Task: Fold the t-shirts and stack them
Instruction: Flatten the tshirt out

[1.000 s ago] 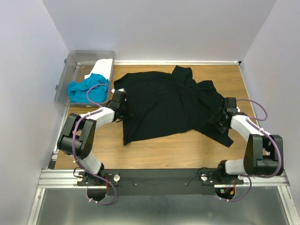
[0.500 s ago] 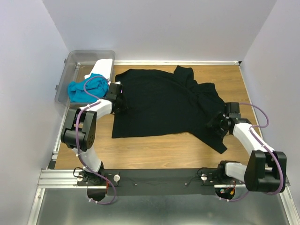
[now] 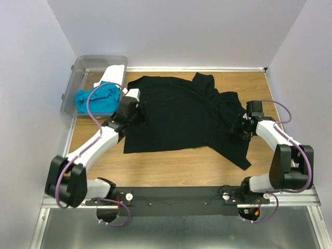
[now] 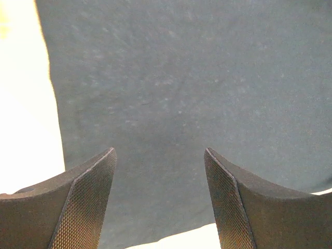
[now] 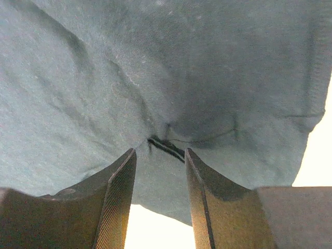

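At the far left stands the clear plastic bin (image 3: 72, 85), at the far-left corner of the wooden surface (image 3: 171, 168). The turquoise t-shirt (image 3: 96, 98) lies crumpled inside it. The white t-shirt (image 3: 115, 74) lies inside the bin's right wall just beside it.

Next comes my left pincer (image 3: 136, 110), which sits over the left part of the black t-shirt (image 3: 179, 111), near that bin wall. Through my left wrist camera, the left pincer (image 4: 159, 151) has its jaws wide apart with nothing between them. Only flat black cloth (image 4: 176, 93) lies below, and the shirt's left edge and a hem run past the fingers (image 4: 83, 207), with bare surface showing beyond.

The black t-shirt covers the middle of the surface. Its left half lies fairly flat, with a square corner at the near left. Its right half is rumpled, with folds at the far side and a flap trailing toward the near right.

My right pincer (image 3: 243, 127) is on that rumpled right side. Through my right wrist camera, the right pincer (image 5: 160, 151) has its jaws a narrow way apart. A pucker of black cloth (image 5: 155, 78) with a seam gathers right at the fingertips (image 5: 118, 197). I cannot tell whether they are pinching that pucker or only resting against it.
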Robot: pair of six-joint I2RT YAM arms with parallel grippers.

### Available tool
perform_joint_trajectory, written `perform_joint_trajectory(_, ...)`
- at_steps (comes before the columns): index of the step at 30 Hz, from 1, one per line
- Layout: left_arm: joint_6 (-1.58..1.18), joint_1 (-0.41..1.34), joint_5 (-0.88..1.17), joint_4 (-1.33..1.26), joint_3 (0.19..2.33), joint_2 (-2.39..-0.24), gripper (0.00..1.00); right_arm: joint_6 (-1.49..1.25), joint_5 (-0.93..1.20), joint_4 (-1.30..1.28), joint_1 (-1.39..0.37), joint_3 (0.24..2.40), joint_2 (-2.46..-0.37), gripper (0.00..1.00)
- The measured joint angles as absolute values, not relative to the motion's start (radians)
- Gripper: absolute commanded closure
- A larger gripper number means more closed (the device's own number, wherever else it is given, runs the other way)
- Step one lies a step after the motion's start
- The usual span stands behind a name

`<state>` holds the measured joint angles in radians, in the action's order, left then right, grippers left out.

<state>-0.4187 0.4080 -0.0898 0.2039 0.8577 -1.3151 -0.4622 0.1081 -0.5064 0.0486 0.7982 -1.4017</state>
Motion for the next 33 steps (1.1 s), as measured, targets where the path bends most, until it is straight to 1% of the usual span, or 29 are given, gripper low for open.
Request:
perform_joint_trajectory(6, -0.375, 0.408, -0.146, 0.166, 0.711, -1.089, 0.23, -0.415, 0.144, -0.492, 0.027, 0.812, -1.475, 0.50)
perform_joint_trajectory(11, -0.347, 0.408, -0.176, 0.138, 0.648, -0.972, 0.23, -0.397, 0.170, -0.476, 0.011, 0.822, -1.511, 0.51)
perform_joint_trajectory(13, -0.338, 0.408, -0.187, 0.130, 0.645, -0.956, 0.23, -0.392, 0.176, -0.474, 0.006, 0.822, -1.512, 0.53)
perform_joint_trajectory(14, -0.333, 0.408, -0.192, 0.121, 0.645, -0.952, 0.23, -0.391, 0.179, -0.473, 0.006, 0.822, -1.512, 0.57)
perform_joint_trajectory(17, -0.321, 0.408, -0.210, 0.104, 0.644, -0.952, 0.23, -0.391, 0.199, -0.472, 0.006, 0.816, -1.509, 0.65)
perform_joint_trajectory(19, -0.317, 0.408, -0.219, 0.097, 0.643, -0.952, 0.23, -0.394, 0.213, -0.472, 0.006, 0.806, -1.499, 0.68)
perform_joint_trajectory(23, -0.308, 0.408, -0.231, 0.086, 0.641, -0.952, 0.23, -0.395, 0.236, -0.472, 0.006, 0.787, -1.482, 0.71)
perform_joint_trajectory(28, -0.300, 0.408, -0.233, 0.075, 0.638, -0.953, 0.23, -0.393, 0.250, -0.473, 0.006, 0.767, -1.482, 0.89)
perform_joint_trajectory(32, -0.299, 0.408, -0.233, 0.070, 0.638, -0.953, 0.23, -0.406, 0.257, -0.479, 0.006, 0.758, -1.464, 0.98)
perform_joint_trajectory(33, -0.299, 0.408, -0.233, 0.069, 0.638, -0.953, 0.23, -0.412, 0.258, -0.485, 0.006, 0.756, -1.452, 0.99)
